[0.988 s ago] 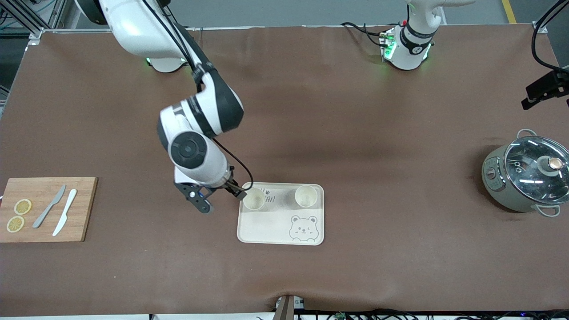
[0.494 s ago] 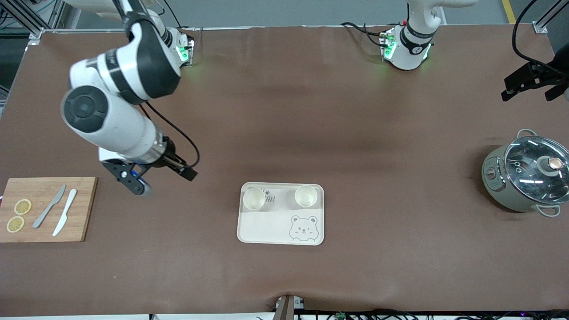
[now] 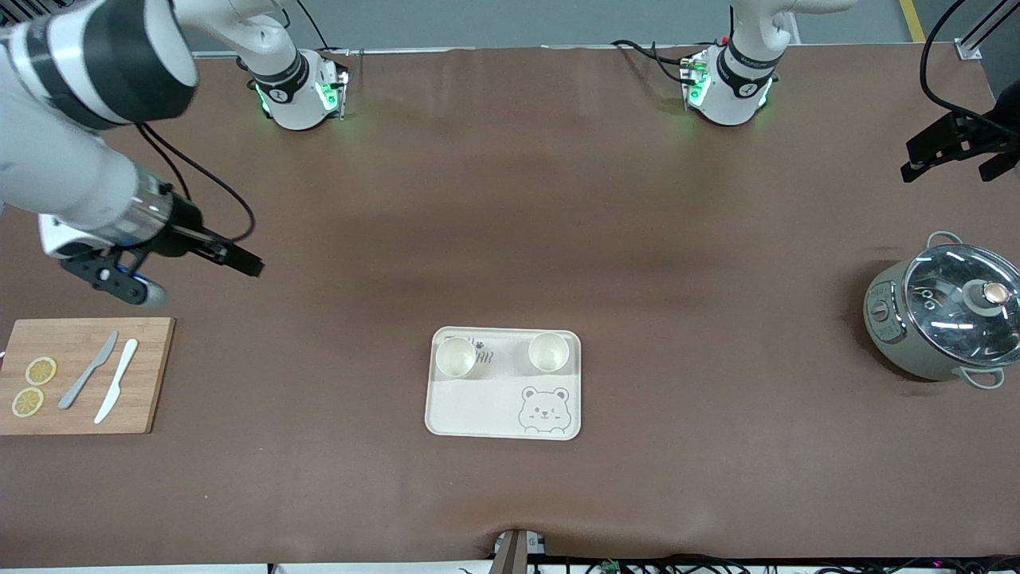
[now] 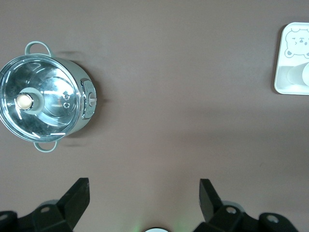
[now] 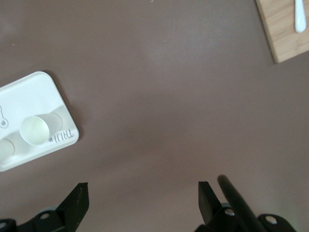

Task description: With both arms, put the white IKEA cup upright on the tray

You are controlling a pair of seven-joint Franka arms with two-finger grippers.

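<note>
The cream bear tray (image 3: 478, 408) lies mid-table, nearer the front camera. Two white cups stand upright on it, one (image 3: 455, 356) toward the right arm's end and one (image 3: 548, 351) toward the left arm's end. My right gripper (image 3: 185, 277) is open and empty, up over bare table above the cutting board's end, away from the tray. Its wrist view shows the tray (image 5: 29, 94) and a cup (image 5: 35, 130) off beside the open gripper (image 5: 142, 188). My left gripper (image 3: 952, 163) is open and empty, up over the table's left-arm end; its wrist view (image 4: 143, 186) shows the tray's edge (image 4: 282, 72).
A wooden cutting board (image 3: 80, 375) with two knives and lemon slices lies at the right arm's end; its corner shows in the right wrist view (image 5: 285, 29). A grey pot with a glass lid (image 3: 944, 311) stands at the left arm's end, also in the left wrist view (image 4: 43, 99).
My right gripper has pulled away from the cup on the tray and swung up toward the right arm's end. That cup stays upright. The left gripper shifted slightly.
</note>
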